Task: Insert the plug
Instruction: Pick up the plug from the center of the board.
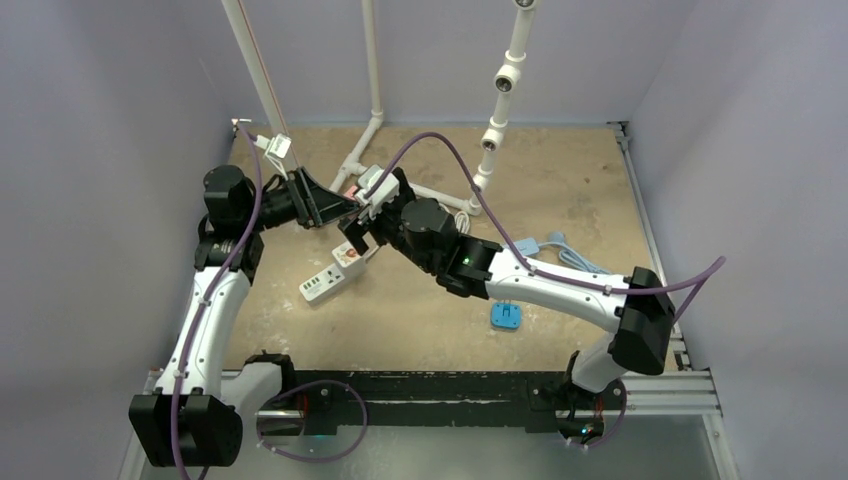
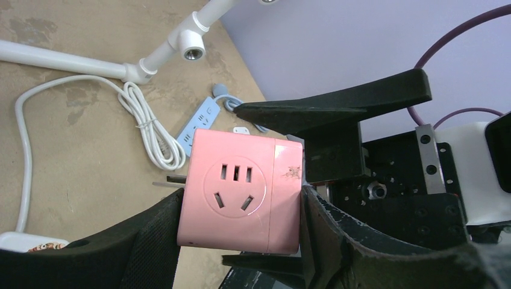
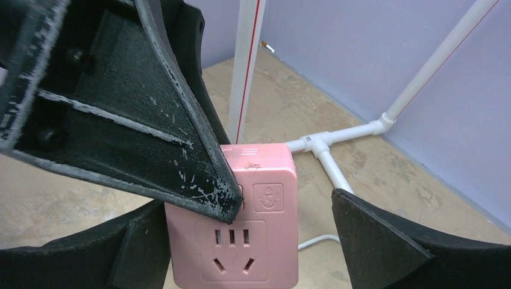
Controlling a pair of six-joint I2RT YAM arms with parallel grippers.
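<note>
The pink cube plug (image 2: 241,189) is clamped between the two pads of the left gripper (image 2: 241,227), its socket face toward that wrist's camera. The right gripper (image 3: 247,238) is spread wide around the same cube, one finger (image 3: 385,247) standing clear of it. A white power strip (image 1: 330,278) lies beneath both grippers.

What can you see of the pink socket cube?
The pink socket cube looks like glossy plastic; one face has slotted socket holes, another a small embossed logo, and a metal pin juts from one side. It is off the table, clamped in the left tool; the right tool stands open around it.
</note>
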